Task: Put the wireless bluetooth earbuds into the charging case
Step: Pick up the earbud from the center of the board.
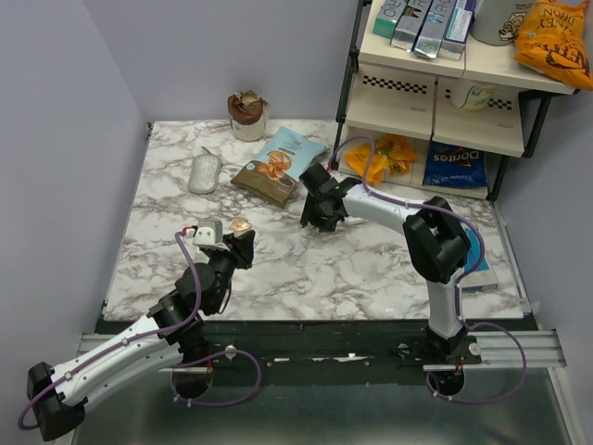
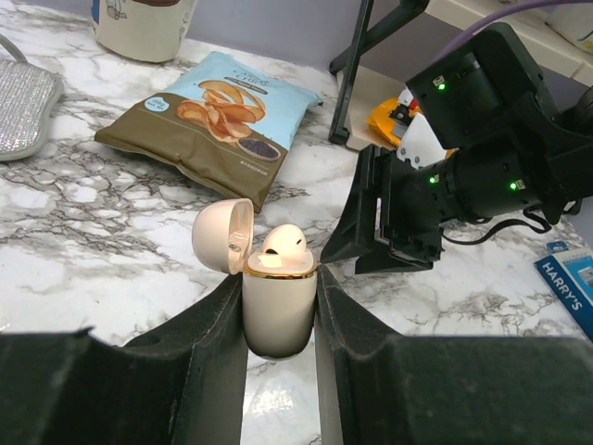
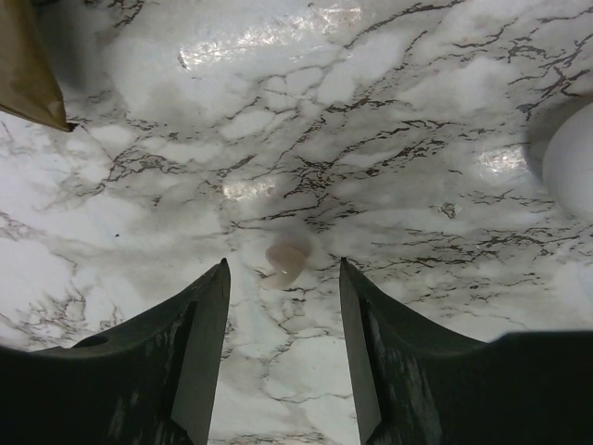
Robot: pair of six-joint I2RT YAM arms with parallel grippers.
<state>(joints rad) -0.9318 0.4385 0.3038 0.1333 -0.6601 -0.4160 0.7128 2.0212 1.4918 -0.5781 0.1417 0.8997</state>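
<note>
A: What may go wrong here?
B: The right claw (image 3: 283, 267) hangs with jaws apart, holding nothing, over the loose earbud (image 3: 287, 253) on the bench (image 3: 417, 111). The bud is tiny and round. On this glossy marble I think it can slip or turn when the fingers close.
A: And the charging case (image 2: 278, 315)?
B: The left claw (image 2: 278, 278) is closed on its body. It is upright, lid open, with the other earbud (image 2: 281, 243) in it. A hard push could tilt it.
A: The room?
B: Pale lilac walls, a shelf rack (image 1: 435, 102) at the right, a chips bag (image 1: 278, 165) behind.
</note>
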